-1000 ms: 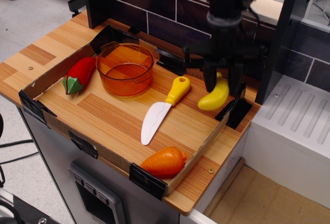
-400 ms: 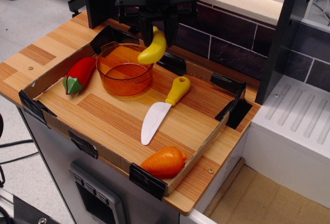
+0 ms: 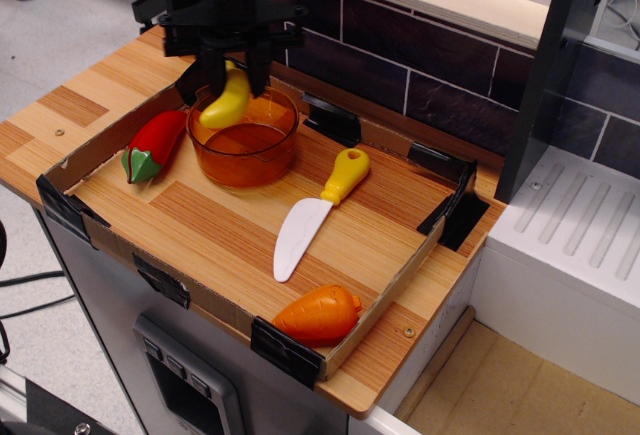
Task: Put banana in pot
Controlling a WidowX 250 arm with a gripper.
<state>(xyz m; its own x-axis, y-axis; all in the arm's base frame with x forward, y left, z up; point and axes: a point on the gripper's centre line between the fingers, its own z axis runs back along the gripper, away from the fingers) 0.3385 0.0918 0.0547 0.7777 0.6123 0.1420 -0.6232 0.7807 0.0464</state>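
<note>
Since the earlier frames, when it was at the right side of the tray and then mid-frame, the gripper (image 3: 229, 73) has carried the banana (image 3: 226, 102) leftward to the upper left of the frame, where it hangs over the left part of the orange pot (image 3: 243, 145). Its two black fingers are closed on the banana's upper end, and the fruit dangles with its lower tip over the opening. Red pepper (image 3: 153, 145) lies left of the pot, toy knife (image 3: 315, 210) at centre, carrot (image 3: 320, 315) at lower centre.
</note>
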